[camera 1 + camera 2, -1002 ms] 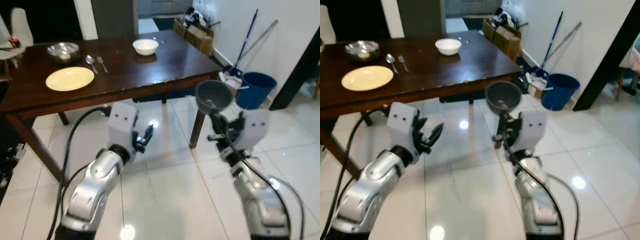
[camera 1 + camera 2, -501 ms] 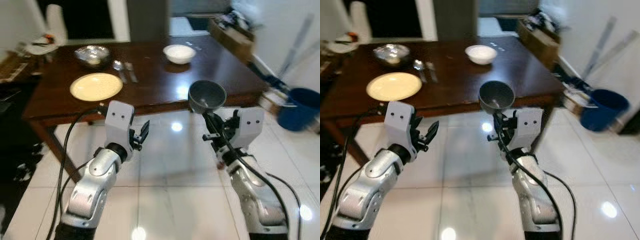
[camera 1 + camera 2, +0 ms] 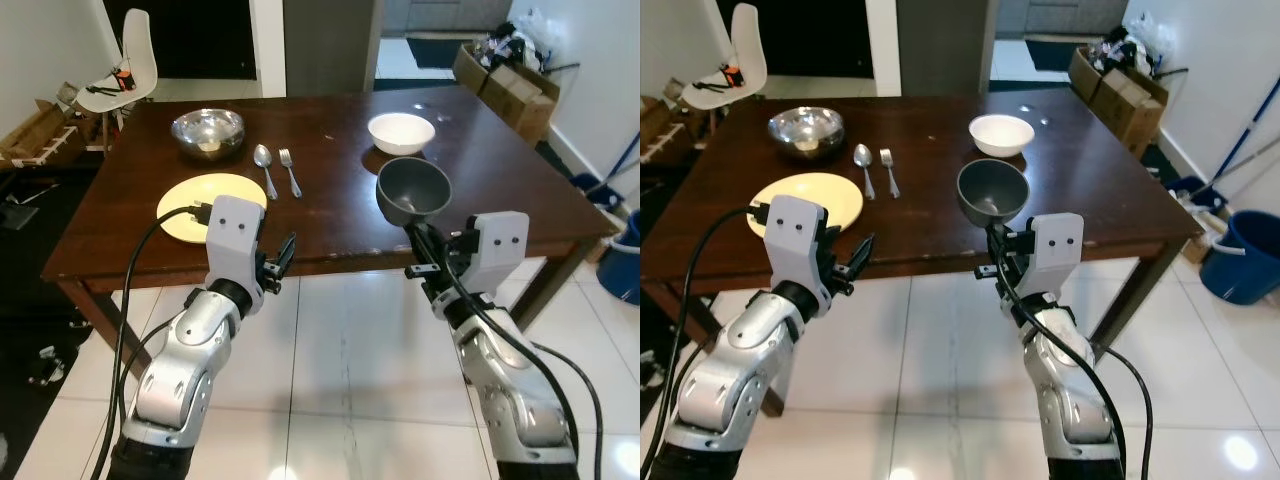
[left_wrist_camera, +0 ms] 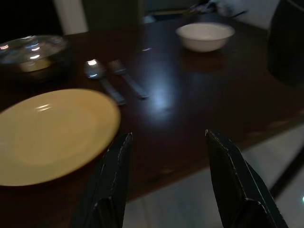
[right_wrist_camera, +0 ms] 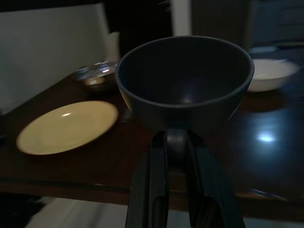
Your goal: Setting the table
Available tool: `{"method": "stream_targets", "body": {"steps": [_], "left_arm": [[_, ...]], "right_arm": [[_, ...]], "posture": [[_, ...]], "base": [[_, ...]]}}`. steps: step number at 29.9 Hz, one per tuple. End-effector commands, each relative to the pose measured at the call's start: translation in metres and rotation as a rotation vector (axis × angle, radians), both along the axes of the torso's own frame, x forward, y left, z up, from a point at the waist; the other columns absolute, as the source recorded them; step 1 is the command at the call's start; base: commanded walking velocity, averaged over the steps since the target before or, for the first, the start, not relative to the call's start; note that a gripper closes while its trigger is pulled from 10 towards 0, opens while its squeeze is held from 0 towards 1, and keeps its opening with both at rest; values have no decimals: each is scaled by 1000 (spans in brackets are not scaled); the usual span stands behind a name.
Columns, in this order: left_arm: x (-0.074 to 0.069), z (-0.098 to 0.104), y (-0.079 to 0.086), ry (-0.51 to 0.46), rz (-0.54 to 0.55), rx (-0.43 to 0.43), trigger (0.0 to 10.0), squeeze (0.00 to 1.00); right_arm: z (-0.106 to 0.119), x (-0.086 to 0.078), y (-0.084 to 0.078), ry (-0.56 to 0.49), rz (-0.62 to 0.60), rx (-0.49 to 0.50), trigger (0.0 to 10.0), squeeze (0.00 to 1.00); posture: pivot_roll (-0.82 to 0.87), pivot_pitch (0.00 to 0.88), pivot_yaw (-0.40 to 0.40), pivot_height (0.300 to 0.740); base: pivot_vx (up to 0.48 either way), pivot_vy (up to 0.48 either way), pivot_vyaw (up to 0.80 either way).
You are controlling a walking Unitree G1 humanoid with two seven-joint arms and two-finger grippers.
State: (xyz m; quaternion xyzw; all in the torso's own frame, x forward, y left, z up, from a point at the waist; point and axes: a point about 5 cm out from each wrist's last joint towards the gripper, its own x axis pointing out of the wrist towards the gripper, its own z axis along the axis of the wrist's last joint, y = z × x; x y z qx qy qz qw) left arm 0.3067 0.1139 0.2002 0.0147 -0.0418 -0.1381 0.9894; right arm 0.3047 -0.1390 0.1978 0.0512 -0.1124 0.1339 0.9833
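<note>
The robot stands at the near edge of a dark wooden table. The right gripper is clamped on the base of a grey bowl, holding it upright above the table's near edge, at about 1 o'clock from the centre of the left eye view. In the right wrist view the two black fingers pinch the base of that bowl, and its hollow looks empty.

The left gripper hangs before the table edge at about 9 o'clock from the grey bowl, its fingers spread wide and holding nothing. In the left wrist view both fingers stand apart with the tabletop between them.

On the table, a yellow plate lies just beyond the left gripper, toward 11 o'clock from it. A spoon and a fork lie side by side just beside the plate, at its 2 o'clock, handles pointing toward the robot. A steel bowl sits at 12 o'clock from the plate, with something pale inside that is too small to identify. A white bowl stands at 12 o'clock from the grey bowl, farther in on the table.

A white chair stands past the table's far left corner, cardboard boxes past the far right one, and a blue bucket on the tiled floor at 3 o'clock.
</note>
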Motion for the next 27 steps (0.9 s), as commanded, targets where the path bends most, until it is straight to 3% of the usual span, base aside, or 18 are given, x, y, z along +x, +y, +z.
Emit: {"method": "stream_targets", "body": {"steps": [1,6,19,27], "left_arm": [[0,-3,-1,11,-1,5,10000,0],[-1,-2,3,8,2,14,10000,0],[0,-5,49,40,135,69,10000,0],[0,4,77,54,72,84,10000,0]], "right_arm": [[-1,-1,-2,3,1,4,10000,0],[-4,-7,6,24,97,-11,10000,0],[-16,-19,18,79,232,-39,10000,0],[-31,-31,18,137,253,-65,10000,0]], "posture": [[-51,39,98,740],[-51,40,100,740],[-32,48,102,740],[-21,62,105,740]], "base": [[480,0,0],[480,0,0],[445,0,0],[0,0,0]]}}
